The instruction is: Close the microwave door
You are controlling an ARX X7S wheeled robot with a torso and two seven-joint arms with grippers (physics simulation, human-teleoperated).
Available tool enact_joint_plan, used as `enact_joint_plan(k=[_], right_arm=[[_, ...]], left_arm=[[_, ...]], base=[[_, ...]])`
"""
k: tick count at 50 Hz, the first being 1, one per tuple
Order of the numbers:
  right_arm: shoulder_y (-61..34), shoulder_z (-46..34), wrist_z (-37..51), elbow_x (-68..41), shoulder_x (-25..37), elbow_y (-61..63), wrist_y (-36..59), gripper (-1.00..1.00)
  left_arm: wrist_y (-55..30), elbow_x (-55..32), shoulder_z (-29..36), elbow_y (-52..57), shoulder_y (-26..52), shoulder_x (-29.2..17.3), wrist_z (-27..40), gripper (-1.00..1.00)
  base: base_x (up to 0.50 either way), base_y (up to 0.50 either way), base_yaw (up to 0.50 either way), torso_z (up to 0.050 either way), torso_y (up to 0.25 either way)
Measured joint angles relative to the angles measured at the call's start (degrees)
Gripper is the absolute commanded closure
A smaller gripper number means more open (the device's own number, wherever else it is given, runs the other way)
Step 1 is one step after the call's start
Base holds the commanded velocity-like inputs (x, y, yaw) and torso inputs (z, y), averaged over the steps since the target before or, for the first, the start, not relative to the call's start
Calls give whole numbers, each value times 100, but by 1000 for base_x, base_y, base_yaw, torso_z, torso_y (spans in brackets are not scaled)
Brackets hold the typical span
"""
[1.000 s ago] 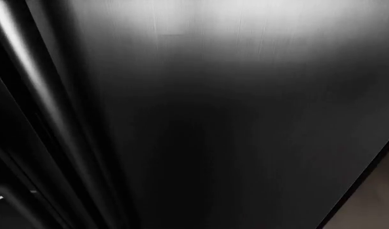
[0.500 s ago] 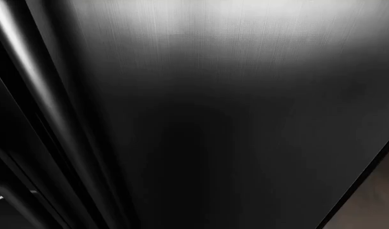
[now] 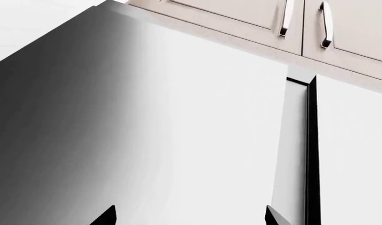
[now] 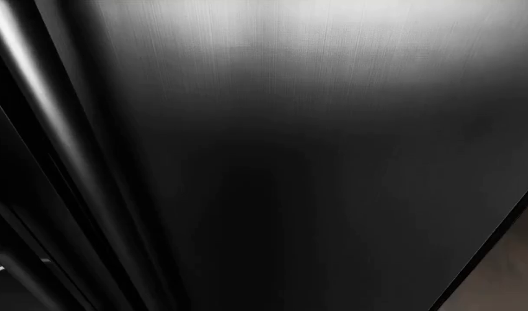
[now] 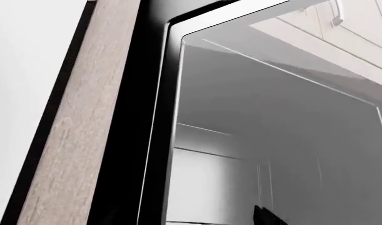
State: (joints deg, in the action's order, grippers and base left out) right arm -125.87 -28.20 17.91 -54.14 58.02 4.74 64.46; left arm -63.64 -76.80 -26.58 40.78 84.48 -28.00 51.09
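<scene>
A black-framed glossy panel [image 5: 272, 140] fills most of the right wrist view. It looks like the microwave door, and cabinets are mirrored in its glass. Whether it stands open or closed I cannot tell. Only one dark fingertip [image 5: 263, 216] of my right gripper shows, close in front of that glass. My left gripper [image 3: 189, 218] is open, its two dark fingertips [image 3: 107, 216] wide apart with nothing between them, facing a flat white-to-grey appliance face [image 3: 178, 140]. Neither gripper shows in the head view.
A dark brushed-metal surface [image 4: 315, 162] fills the head view at very close range, with a rounded vertical bar [image 4: 22, 71] at its left and a sliver of floor [image 4: 510, 275] at the lower right. Beige cabinet doors with metal handles [image 3: 284, 21] hang above the appliance. A wood-grain strip [image 5: 84, 122] borders the black frame.
The bright patch on the metal in the head view grew slightly a second ago. Nothing has moved over the last half second.
</scene>
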Motion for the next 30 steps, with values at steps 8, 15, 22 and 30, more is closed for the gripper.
enact_joint_plan(k=[8, 15, 22, 30], right_arm=[[-32, -10, -57, 48, -8, -226, 60, -100], [-73, -65, -201, 114, -6, -403, 82, -100], [-1, 29, -424, 62, 61, -500, -92, -100], [7, 49, -599, 54, 124, -608, -106, -100]], left_arm=[[34, 6, 15, 12, -30, -10, -7, -100], [51, -16, 31, 11, -32, -24, 14, -100], [63, -50, 49, 13, -30, -39, 44, -100], [85, -70, 66, 22, -42, -54, 59, -100]], base=[[0, 0, 0, 0, 0], [0, 0, 0, 0, 0], [0, 0, 0, 0, 0], [0, 0, 0, 0, 0]])
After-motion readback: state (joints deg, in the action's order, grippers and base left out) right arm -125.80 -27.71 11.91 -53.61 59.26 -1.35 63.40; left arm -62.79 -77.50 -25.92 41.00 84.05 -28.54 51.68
